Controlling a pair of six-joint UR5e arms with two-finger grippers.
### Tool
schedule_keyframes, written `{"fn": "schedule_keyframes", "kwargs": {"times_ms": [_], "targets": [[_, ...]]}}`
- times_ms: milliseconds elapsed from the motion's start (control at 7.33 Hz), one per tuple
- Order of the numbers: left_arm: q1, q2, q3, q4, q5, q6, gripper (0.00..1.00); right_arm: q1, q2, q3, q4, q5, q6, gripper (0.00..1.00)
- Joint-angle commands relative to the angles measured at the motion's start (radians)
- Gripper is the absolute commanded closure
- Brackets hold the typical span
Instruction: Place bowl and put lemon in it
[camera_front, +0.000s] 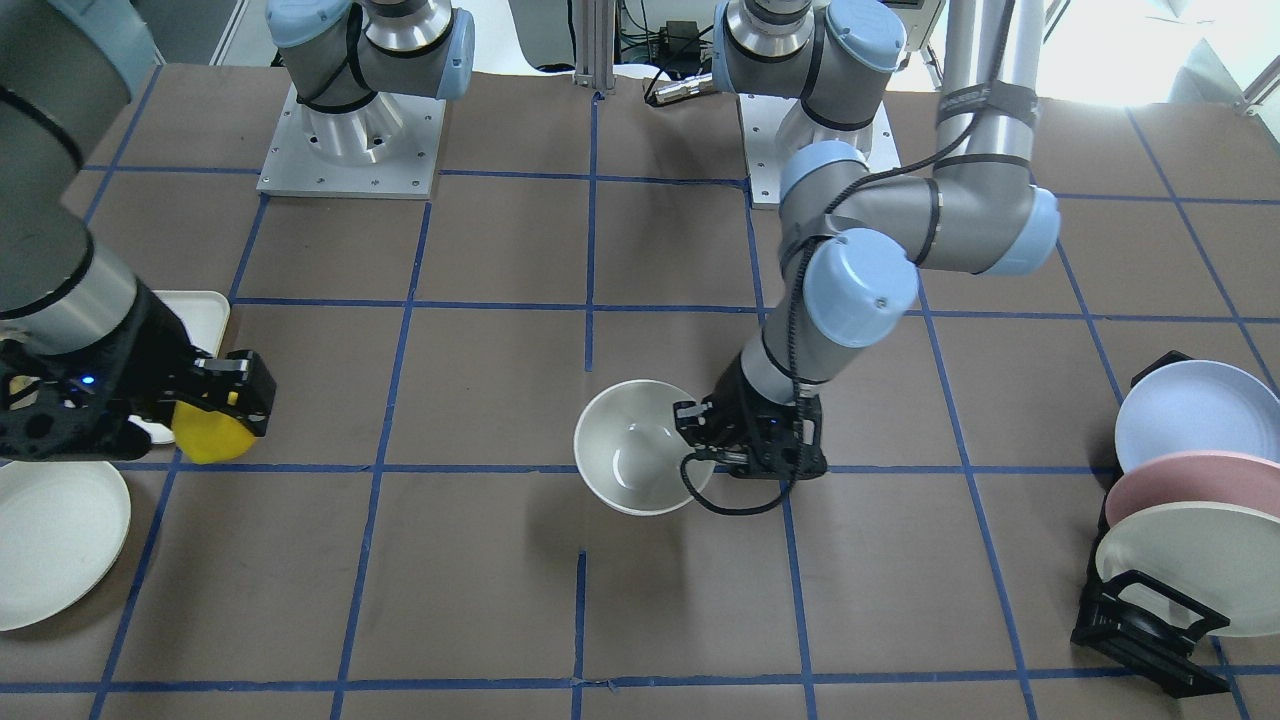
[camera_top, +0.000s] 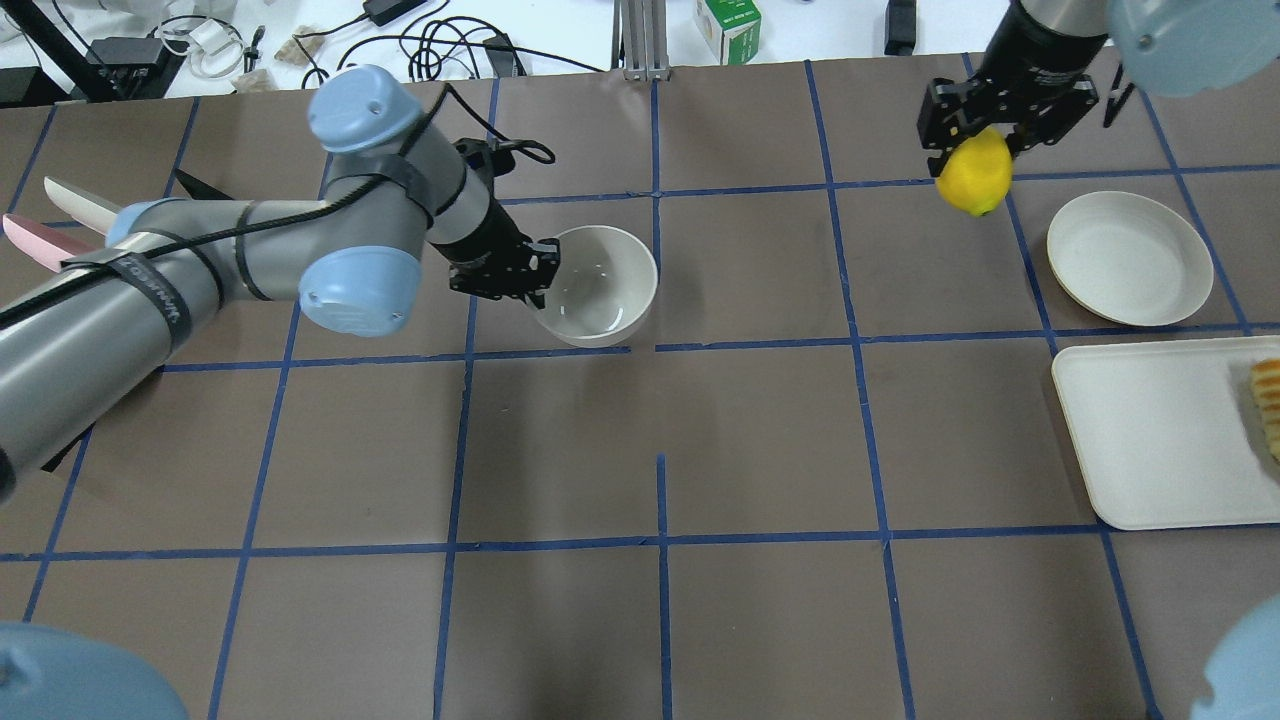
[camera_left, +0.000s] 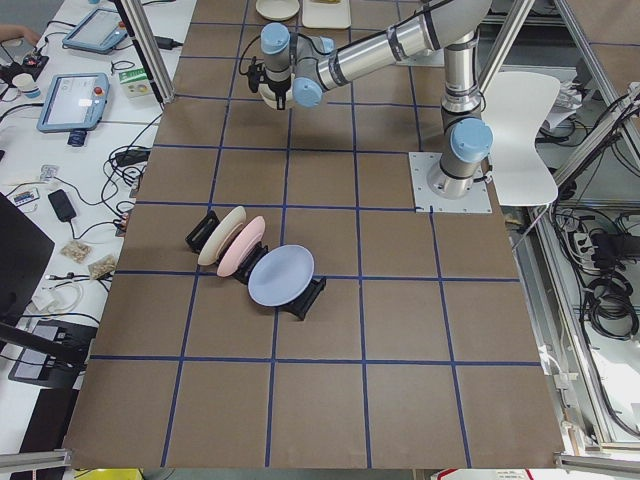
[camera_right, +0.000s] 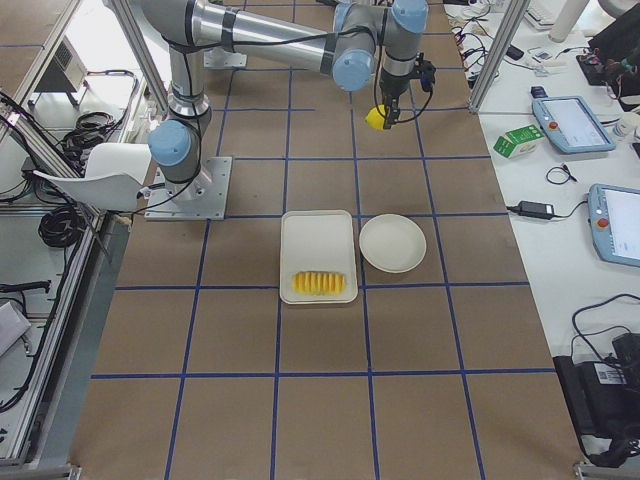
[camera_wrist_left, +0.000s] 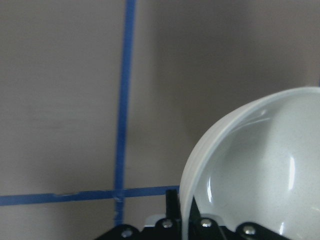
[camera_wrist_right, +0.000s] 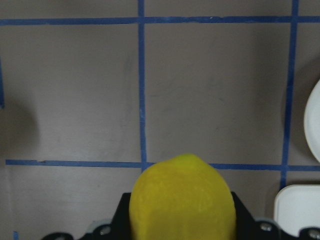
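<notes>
Front-facing view: the left pincer (camera_front: 698, 437) is clenched on the right-hand rim of the bowl (camera_front: 630, 450), one finger inside and one outside. I judge this grip lets the bowl be set mouth-up near the middle of the surface (camera_front: 500, 250). The right pincer (camera_front: 232, 400) grasps the lemon (camera_front: 208, 440) at the view's left edge, lifted clear and well apart from the bowl, presumably to be brought over once the bowl is down.

Overhead view: the bowl lies left of centre, slightly tipped. I cannot tell whether its base touches the surface. The lemon hangs far and right, near the flat plate (camera_top: 1130, 258).

Left wrist view: the bowl is off-white, glossy inside, with faint rings under the rim outside.

Right wrist view: the lemon is bright yellow and matte, filling the pincer's gap.
</notes>
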Motion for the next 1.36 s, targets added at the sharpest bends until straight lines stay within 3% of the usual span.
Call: {"fn": "schedule_keyframes", "kwargs": {"times_ms": [0, 136, 545, 818, 955, 1091, 1227], "targets": [[-0.080, -0.023, -0.007, 0.051, 0.028, -0.150, 1.00, 0.121, -0.003, -0.004, -0.008, 0.029, 0.192, 0.67], [-0.091, -0.029, -0.007, 0.051, 0.078, -0.145, 1.00, 0.149, -0.003, -0.002, -0.011, 0.031, 0.220, 0.67], [-0.103, -0.073, -0.007, 0.116, 0.086, -0.164, 1.00, 0.154, 0.011, 0.001, -0.014, 0.029, 0.228, 0.67], [-0.106, -0.075, 0.008, 0.136, 0.086, -0.210, 0.00, 0.201, 0.064, 0.004, -0.070, 0.029, 0.231, 0.67], [-0.094, -0.034, 0.027, 0.129, 0.080, -0.238, 0.00, 0.260, 0.102, 0.001, -0.114, 0.029, 0.262, 0.67], [-0.080, 0.006, 0.065, 0.039, 0.086, -0.223, 0.00, 0.288, 0.132, 0.009, -0.150, 0.029, 0.338, 0.67], [-0.059, 0.057, 0.117, -0.138, 0.117, -0.109, 0.00, 0.319, 0.164, 0.009, -0.181, 0.029, 0.360, 0.67]]}}
